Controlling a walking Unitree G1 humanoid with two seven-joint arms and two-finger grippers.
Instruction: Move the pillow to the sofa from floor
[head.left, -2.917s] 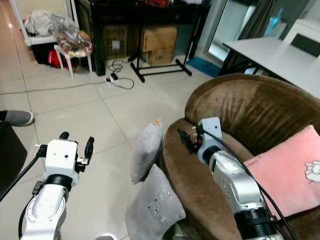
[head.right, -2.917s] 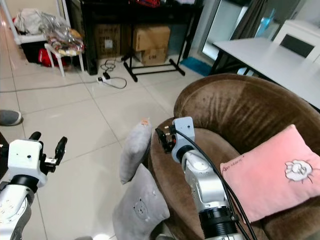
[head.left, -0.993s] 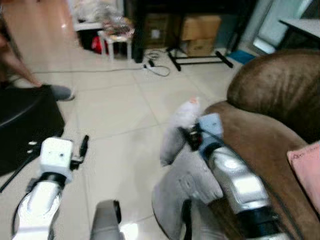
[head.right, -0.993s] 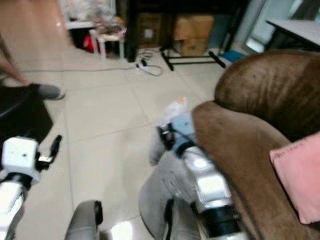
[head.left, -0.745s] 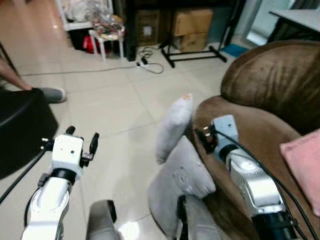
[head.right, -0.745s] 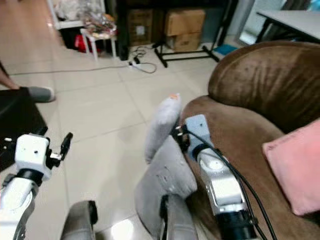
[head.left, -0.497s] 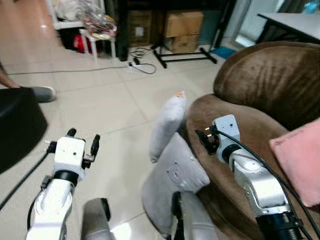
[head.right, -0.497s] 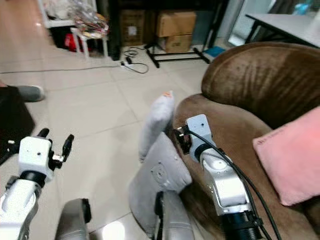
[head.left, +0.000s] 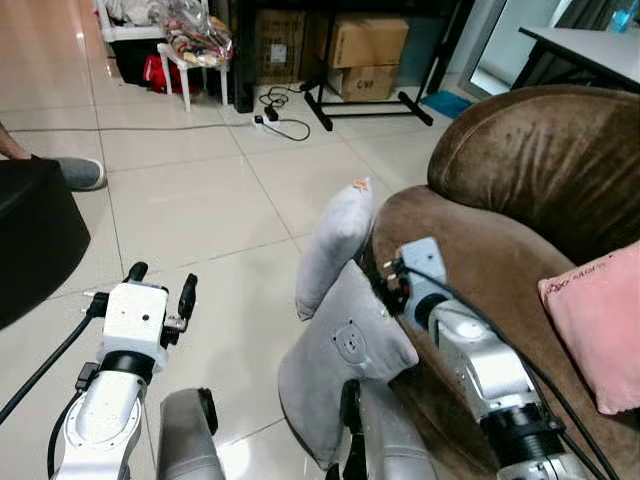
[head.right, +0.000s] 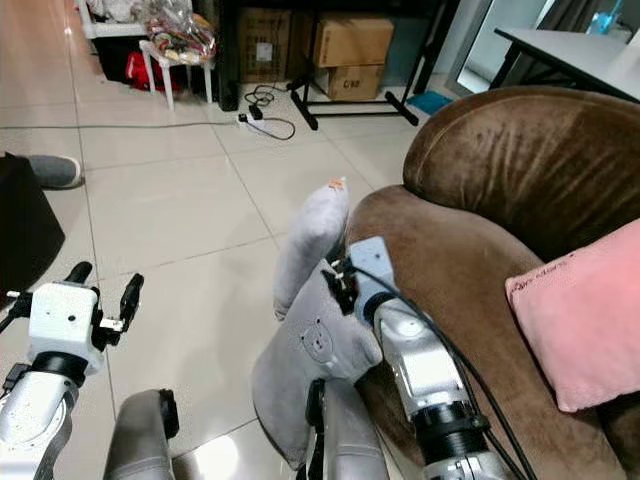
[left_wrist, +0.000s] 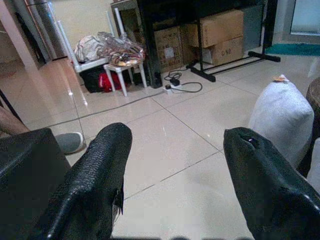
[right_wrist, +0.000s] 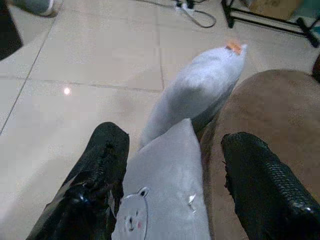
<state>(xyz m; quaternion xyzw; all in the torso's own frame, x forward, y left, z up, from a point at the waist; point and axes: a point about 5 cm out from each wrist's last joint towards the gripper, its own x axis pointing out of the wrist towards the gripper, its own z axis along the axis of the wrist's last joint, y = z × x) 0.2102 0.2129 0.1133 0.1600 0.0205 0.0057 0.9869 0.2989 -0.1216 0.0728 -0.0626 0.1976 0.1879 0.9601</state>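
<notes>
Pillows are being found on the tiled floor (head.left: 200, 210), leaned against the outer side of the brown sofa (head.left: 520, 200); the nearer grey pillow (head.left: 345, 360), marked with a small bear face, is propped upright against the sofa's arm, and a second grey pillow (head.left: 335, 245) is standing just beyond it at about 12 o'clock, also resting on the sofa's side, which is likely why both are staying on edge rather than lying flat; a pink cushion (head.left: 600, 330) is already lying on the seat at 3 o'clock. The right gripper (right_wrist: 172, 165) is being held directly above the top corner of the bear pillow, with its fingers spread wide to either side of that corner and not closed on it, seemingly so that the fabric can be pinched there; the left gripper (head.left: 160, 290) is being held out over bare tile at 9 o'clock, well apart from the pillows, its fingers wide and holding nothing. A dark round object (head.left: 35, 240) and a person's shoe (head.left: 78, 172) are lying at 10 o'clock.
</notes>
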